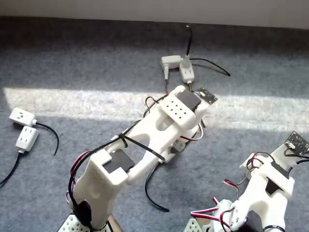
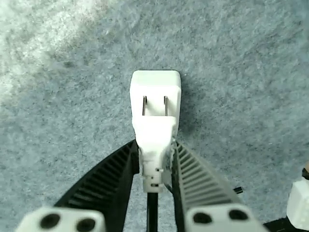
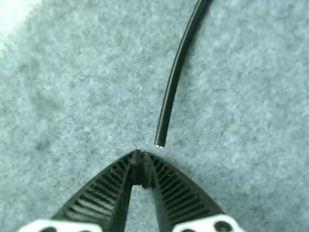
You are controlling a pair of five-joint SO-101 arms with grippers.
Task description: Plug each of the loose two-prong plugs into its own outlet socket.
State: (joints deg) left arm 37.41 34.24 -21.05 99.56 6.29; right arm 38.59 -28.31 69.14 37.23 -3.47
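The left gripper (image 2: 155,147) is clenched on the narrow neck of a white plug (image 2: 154,133), whose black cord runs back between the jaws. The plug's two flat prongs point away from the gripper and show against a white socket block (image 2: 155,82) directly ahead, in line with it. The plug and block are touching or very nearly so, and I cannot tell how far the prongs have gone in. In the high view the left arm (image 1: 159,130) stretches to the far middle of the grey carpet (image 1: 251,96). There a white fitting (image 1: 187,71) lying beyond the arm sits against a second fitting (image 1: 169,62), and thin black cords trail off from both. Well apart, at the carpet's left edge, a white socket (image 1: 21,116) and a white corded piece (image 1: 27,137) lie close together. The right gripper (image 3: 142,166) is closed tight on nothing, hanging over bare carpet with the cut end of a black cord (image 3: 174,82) just beyond its tips. The right arm (image 1: 270,188) stands at the near right corner.
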